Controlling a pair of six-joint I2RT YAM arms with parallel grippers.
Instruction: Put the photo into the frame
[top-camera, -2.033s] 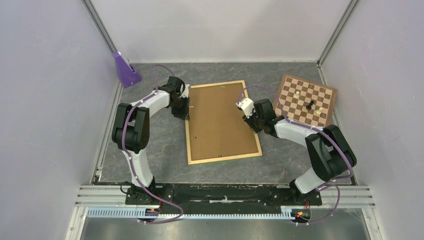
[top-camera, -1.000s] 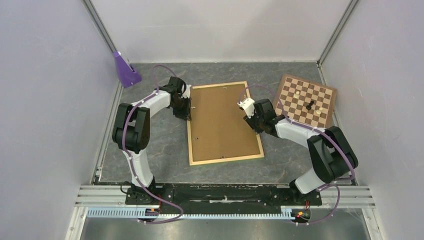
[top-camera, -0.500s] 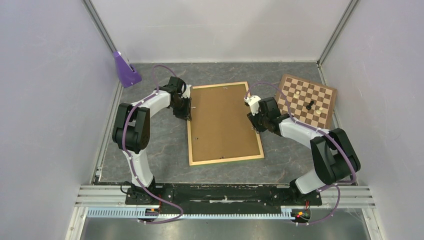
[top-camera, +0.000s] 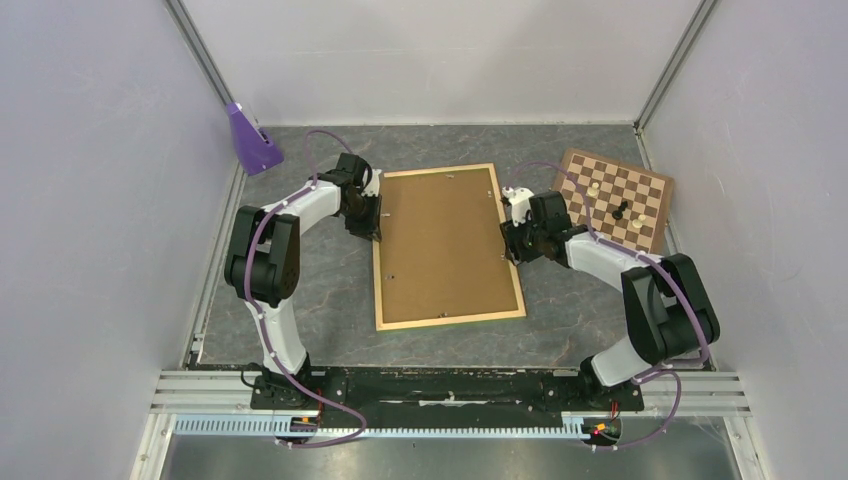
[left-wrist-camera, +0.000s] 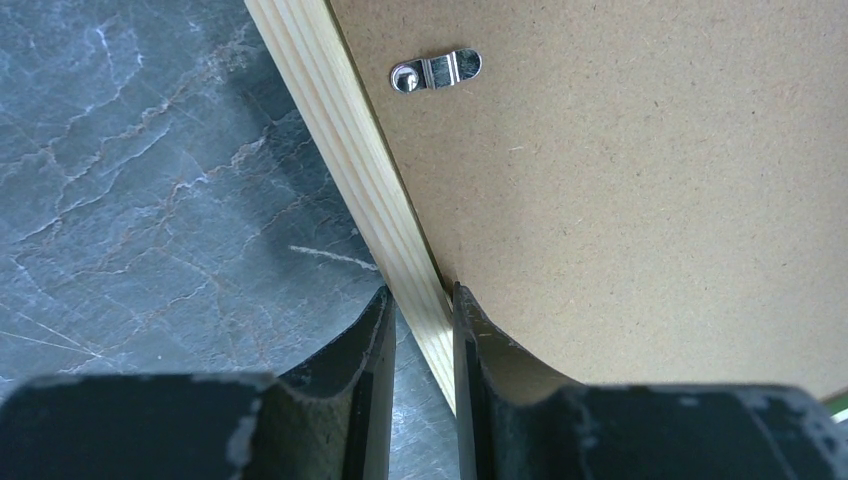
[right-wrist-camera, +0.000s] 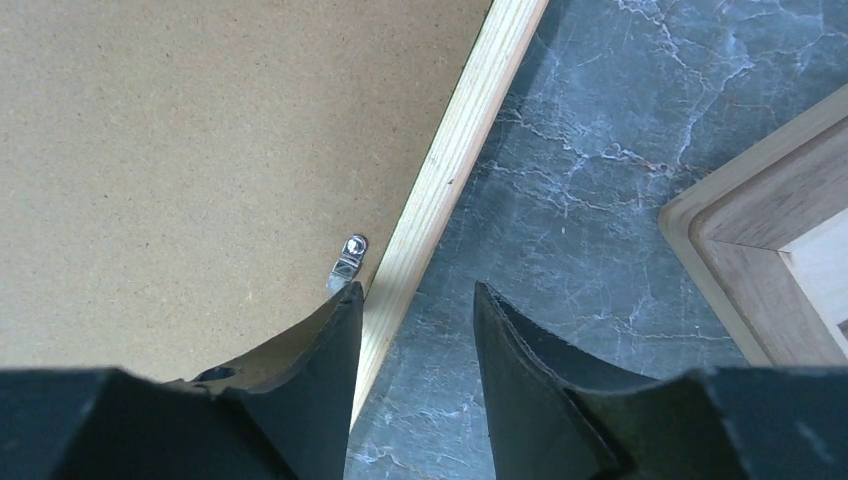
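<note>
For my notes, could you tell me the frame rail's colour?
The frame is pale wood, clearest from the left wrist.

The frame (left-wrist-camera: 352, 150) — hardboard back up — lies flat.

I see my right gripper (right-wrist-camera: 415, 298) at bottom centre, fingers apart, straddling the pale rail of the frame (right-wrist-camera: 452, 160). The hardboard panel (right-wrist-camera: 180, 150) fills the upper left. A metal clip (right-wrist-camera: 348, 262) sits mid-picture, with the chessboard (right-wrist-camera: 770, 270) corner at the right edge.

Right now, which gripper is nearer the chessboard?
Right. The right gripper sits at the right rail of the frame, close to the chessboard; the left gripper clamps the opposite rail, the whole frame between.
</note>
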